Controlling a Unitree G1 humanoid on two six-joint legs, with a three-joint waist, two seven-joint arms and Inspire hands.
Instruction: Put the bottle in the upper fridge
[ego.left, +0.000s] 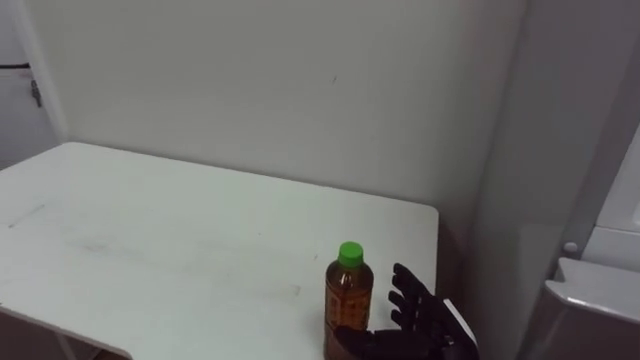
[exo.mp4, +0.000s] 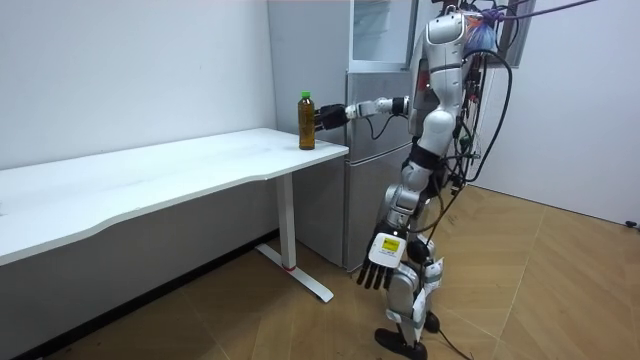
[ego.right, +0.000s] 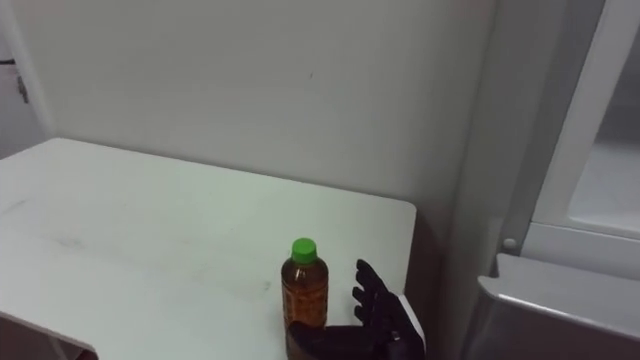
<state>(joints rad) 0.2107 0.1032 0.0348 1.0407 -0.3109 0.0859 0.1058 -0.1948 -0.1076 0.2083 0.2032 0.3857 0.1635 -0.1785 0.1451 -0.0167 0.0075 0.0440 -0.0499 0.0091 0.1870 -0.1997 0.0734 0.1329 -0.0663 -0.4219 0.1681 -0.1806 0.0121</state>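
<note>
Standing at the end of a long white table, I face a plain pale wall. A tall grey fridge stands just past the table's end, on my right. Its upper part shows a pale interior in the room view, so that door appears to be open.

The bottle stands upright on the table, its long axis vertical and its green cap pointing straight up. It holds amber liquid. It carries a label, but no writing on it can be read. The bottle sits near the table's right-hand end, close to the front edge and the corner nearest the fridge.

My right robot hand is at the bottle. Its fingers are spread and mostly straight, rising just beside the bottle's right side. The thumb crosses low in front of the bottle's base; I cannot tell whether it touches. My left robot hand hangs by my thigh, fingers straight and pointing down.

To the bottle's left, the tabletop runs wide and bare. To its right, only a narrow strip of table lies before the edge.
</note>
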